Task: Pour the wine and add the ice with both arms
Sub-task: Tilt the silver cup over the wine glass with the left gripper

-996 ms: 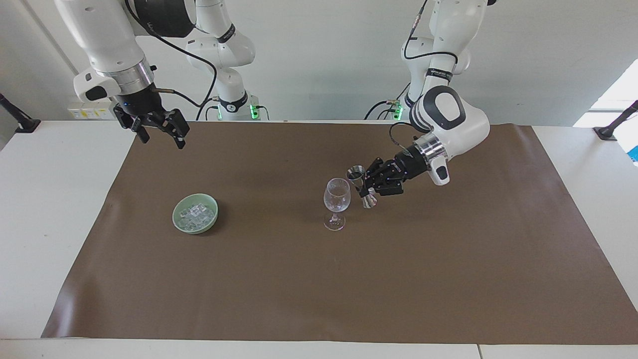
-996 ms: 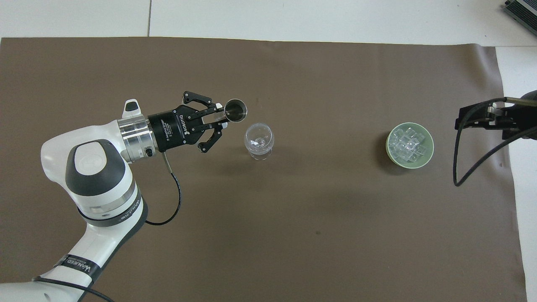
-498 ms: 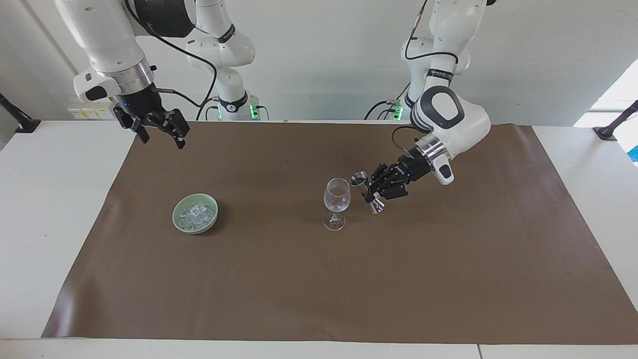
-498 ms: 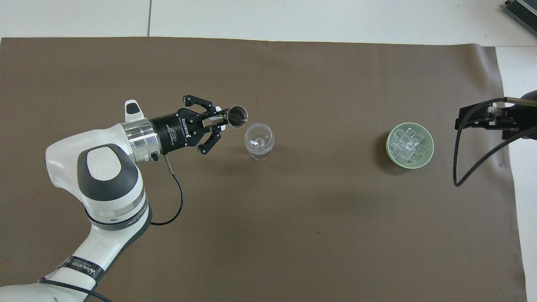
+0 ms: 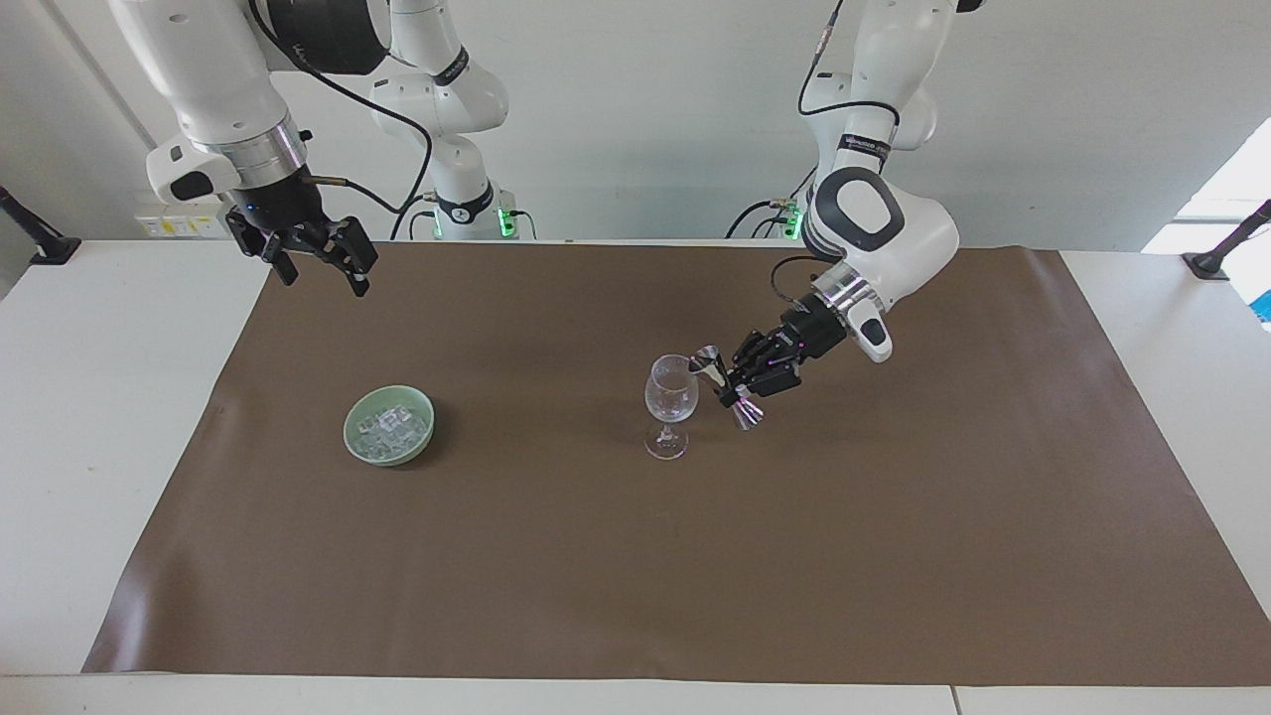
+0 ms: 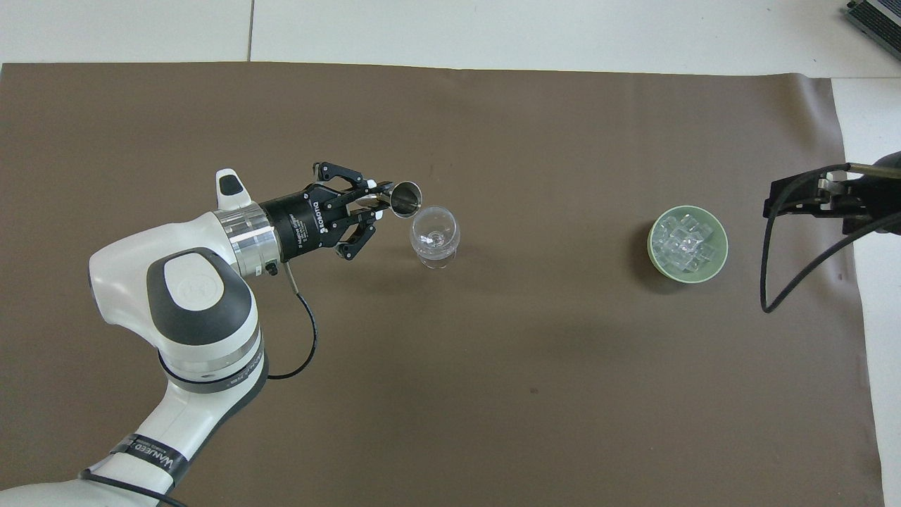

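A clear stemmed glass [image 5: 671, 402] [image 6: 435, 236] stands upright mid-mat. My left gripper [image 5: 740, 385] [image 6: 372, 204] is shut on a silver double-ended jigger [image 5: 725, 385] [image 6: 402, 198] and holds it in the air, tilted toward the glass, its upper cup close to the rim. The ice [image 5: 392, 425] [image 6: 685, 243], a heap of clear cubes, lies in a pale green bowl [image 5: 356, 444] [image 6: 653, 255] toward the right arm's end. My right gripper [image 5: 316, 260] [image 6: 809, 196] waits open and empty, raised over the mat's edge to the right of the bowl.
A brown mat [image 5: 635, 556] [image 6: 493, 394] covers most of the white table [image 5: 89, 417]. A black cable [image 6: 781, 282] hangs from the right wrist beside the bowl. Black clamp stands [image 5: 35, 238] sit at the table's corners nearest the robots.
My left arm has come down slightly and tipped the jigger a little further toward the glass. The right arm, bowl and glass have not moved.
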### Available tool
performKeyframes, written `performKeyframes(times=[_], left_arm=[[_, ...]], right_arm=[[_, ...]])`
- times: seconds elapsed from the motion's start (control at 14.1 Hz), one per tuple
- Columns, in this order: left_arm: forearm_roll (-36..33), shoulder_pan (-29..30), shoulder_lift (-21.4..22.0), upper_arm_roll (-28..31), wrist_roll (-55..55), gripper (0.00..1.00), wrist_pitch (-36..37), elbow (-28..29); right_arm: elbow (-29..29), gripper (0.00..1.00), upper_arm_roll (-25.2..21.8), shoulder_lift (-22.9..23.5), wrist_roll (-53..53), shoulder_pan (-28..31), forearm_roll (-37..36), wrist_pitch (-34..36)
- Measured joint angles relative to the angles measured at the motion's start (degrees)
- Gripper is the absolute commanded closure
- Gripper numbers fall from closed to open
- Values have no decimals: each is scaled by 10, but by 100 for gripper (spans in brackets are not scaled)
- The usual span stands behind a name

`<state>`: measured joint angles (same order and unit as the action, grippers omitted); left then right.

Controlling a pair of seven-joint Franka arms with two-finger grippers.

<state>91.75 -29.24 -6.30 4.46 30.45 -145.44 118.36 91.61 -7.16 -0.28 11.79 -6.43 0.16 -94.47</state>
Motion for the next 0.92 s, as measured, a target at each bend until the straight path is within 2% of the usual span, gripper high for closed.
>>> performKeyframes(times=[0.92], left_arm=[[0,-34,0,0,-93,100,-60,0]], right_arm=[[0,0,0,0,0,0,0,0]])
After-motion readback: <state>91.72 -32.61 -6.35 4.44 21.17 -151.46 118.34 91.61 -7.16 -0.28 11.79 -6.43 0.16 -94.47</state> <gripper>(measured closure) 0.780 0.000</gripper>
